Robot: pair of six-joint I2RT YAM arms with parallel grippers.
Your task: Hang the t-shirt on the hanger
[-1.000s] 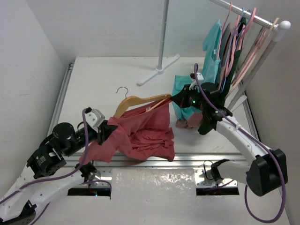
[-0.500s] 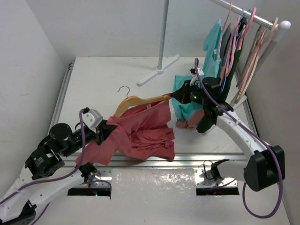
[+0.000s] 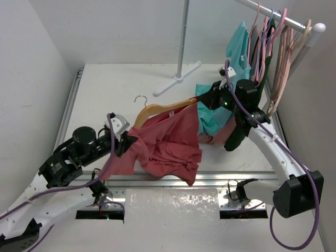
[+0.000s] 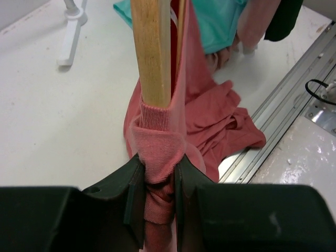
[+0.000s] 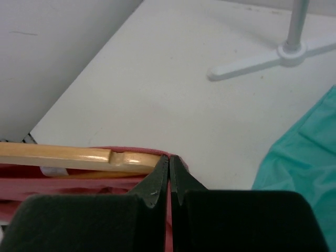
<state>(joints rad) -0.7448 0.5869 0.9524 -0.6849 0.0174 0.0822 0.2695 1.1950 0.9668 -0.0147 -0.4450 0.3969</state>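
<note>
The coral-red t-shirt (image 3: 170, 142) hangs bunched from the wooden hanger (image 3: 160, 107), whose silver hook (image 3: 139, 100) points to the far left. My left gripper (image 3: 127, 143) is shut on a ribbed fold of the t-shirt (image 4: 157, 147) wrapped over the hanger's near end (image 4: 152, 52). That left gripper (image 4: 157, 194) fills the bottom of its own view. My right gripper (image 3: 201, 103) holds the other end, and in the right wrist view the right gripper (image 5: 168, 167) is shut on a thin edge of the t-shirt (image 5: 79, 178) beside the hanger's tip (image 5: 73, 156).
A teal shirt (image 3: 212, 113) and pale pink cloth lie on the table behind the right gripper. A rail (image 3: 273, 13) at the back right carries pink hangers and dark garments. A white stand base (image 3: 178, 79) rests further back. A metal rail (image 3: 157, 181) runs along the near table edge.
Both grippers have risen and shifted right, carrying the hanger and t-shirt. The shirt now hangs further off the table and drapes lower on the right. Neither grip has changed.
</note>
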